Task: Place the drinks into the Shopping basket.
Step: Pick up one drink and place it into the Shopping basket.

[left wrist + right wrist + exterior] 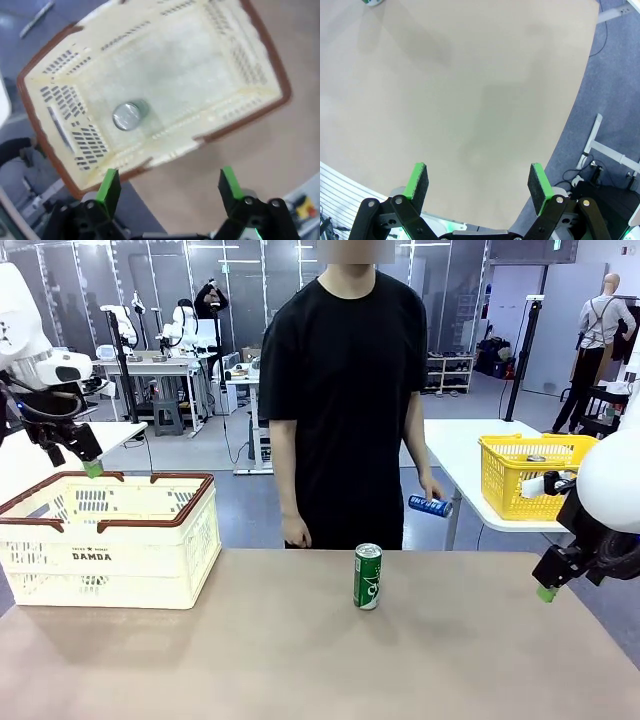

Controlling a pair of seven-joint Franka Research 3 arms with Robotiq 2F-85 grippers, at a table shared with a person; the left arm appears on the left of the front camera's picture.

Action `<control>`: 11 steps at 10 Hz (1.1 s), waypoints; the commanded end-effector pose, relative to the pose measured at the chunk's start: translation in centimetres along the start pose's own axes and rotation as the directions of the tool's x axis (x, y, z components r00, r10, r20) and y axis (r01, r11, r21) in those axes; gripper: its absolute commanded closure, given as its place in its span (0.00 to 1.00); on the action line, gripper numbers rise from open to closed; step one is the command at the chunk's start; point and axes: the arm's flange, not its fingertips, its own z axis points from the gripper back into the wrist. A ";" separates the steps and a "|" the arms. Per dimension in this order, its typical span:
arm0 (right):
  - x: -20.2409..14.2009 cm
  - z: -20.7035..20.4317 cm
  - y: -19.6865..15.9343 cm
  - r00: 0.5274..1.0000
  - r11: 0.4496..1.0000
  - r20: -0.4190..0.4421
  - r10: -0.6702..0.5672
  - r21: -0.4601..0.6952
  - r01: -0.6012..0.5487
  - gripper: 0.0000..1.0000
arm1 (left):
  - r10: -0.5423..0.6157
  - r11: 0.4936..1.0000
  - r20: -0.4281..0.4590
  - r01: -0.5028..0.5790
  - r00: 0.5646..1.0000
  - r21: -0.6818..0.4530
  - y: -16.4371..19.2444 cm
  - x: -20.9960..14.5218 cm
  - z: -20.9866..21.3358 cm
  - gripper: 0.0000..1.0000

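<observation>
A green can stands upright mid-tabletop; a silver-topped can stands inside the Shopping basket. A person's hand holds a blue can sideways. The left end effector hangs over the basket's rim, the right end effector low above the tabletop's right edge; both spread, empty.

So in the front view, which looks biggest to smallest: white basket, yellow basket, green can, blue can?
white basket
yellow basket, farther back
green can
blue can, but it's farther away, so that's unsure
</observation>
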 end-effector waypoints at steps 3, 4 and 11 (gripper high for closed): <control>-0.1 0.1 -0.2 1.000 1.000 -0.003 0.014 0.002 -0.014 0.00 | -0.387 0.922 -0.017 0.387 0.922 -0.012 -7.1 -8.2 0.8 0.00; -0.1 0.1 -0.2 1.000 1.000 -0.003 0.014 0.002 -0.014 0.00 | -0.441 0.897 -0.022 0.441 0.897 -0.023 -8.1 -9.3 0.3 0.00; -0.1 0.1 -0.2 1.000 1.000 -0.003 0.014 0.002 -0.014 0.00 | -0.545 0.838 -0.089 0.539 0.834 -0.081 -7.8 -4.4 -3.3 0.00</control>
